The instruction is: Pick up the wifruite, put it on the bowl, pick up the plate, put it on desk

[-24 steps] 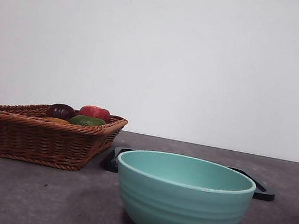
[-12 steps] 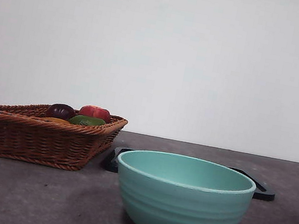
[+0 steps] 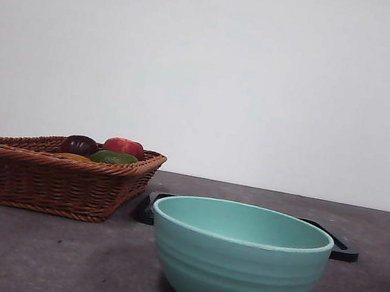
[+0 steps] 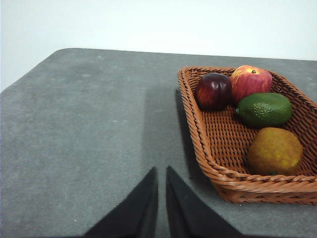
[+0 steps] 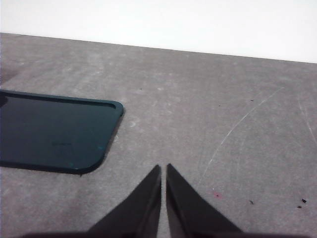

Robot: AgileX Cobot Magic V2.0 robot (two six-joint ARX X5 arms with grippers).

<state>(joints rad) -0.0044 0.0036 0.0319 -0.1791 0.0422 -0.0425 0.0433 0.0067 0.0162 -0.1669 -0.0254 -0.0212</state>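
I see both claws nearly closed, empty: left claw (image 4: 162, 198) near the basket (image 4: 208, 148) holding the brown fruit (image 4: 275, 151), right claw (image 5: 163, 196) over the bare desk (image 5: 223, 99).

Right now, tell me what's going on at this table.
Nothing is being handled yet. The left gripper hangs shut above the desk beside the wicker basket, where the wifruite lies with an apple, a dark fruit and a green one. The right gripper hangs shut near the dark tray. The bowl stands empty in front of that tray.
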